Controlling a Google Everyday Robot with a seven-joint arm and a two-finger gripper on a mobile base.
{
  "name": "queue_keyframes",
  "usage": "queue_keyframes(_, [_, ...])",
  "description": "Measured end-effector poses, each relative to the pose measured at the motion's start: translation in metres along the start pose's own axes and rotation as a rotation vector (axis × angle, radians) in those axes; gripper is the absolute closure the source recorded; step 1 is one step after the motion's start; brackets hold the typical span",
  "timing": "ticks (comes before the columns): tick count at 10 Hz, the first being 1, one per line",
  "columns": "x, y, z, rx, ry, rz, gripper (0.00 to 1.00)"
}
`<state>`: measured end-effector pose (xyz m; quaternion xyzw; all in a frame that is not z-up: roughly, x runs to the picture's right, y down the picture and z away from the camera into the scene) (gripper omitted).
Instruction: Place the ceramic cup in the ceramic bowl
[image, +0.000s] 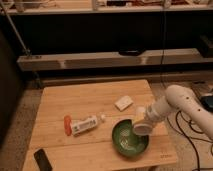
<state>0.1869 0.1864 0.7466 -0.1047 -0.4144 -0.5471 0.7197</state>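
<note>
Gripper (140, 121) is at the end of the white arm (175, 102), which comes in from the right side, and it holds the ceramic cup (142, 128). This cup is tilted, with its round mouth turned toward the camera, and it hangs over the right rim of the ceramic bowl (126, 142). If the cup touches the bowl, I cannot tell. The dark-green bowl stands on the wooden counter (75, 102) near its front right corner. A white rectangular block (123, 103) lies just behind the bowl. To the left lies a white bottle with an orange object at its base, and a dark flat object (43, 160) is at the front left corner.
</note>
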Motion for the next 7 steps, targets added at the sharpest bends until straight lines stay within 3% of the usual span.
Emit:
queue_keyframes(2, [-0.007, -0.001, 0.005, -0.021, -0.060, -0.053, 0.96])
queue_keyframes(3, [-0.007, -0.004, 0.008, -0.028, -0.084, -0.095, 0.90])
queue_keyframes(4, [-0.011, -0.008, 0.011, -0.039, -0.133, -0.161, 0.75])
queue_keyframes(7, [-0.009, -0.020, -0.010, -0.022, -0.107, -0.145, 0.47])
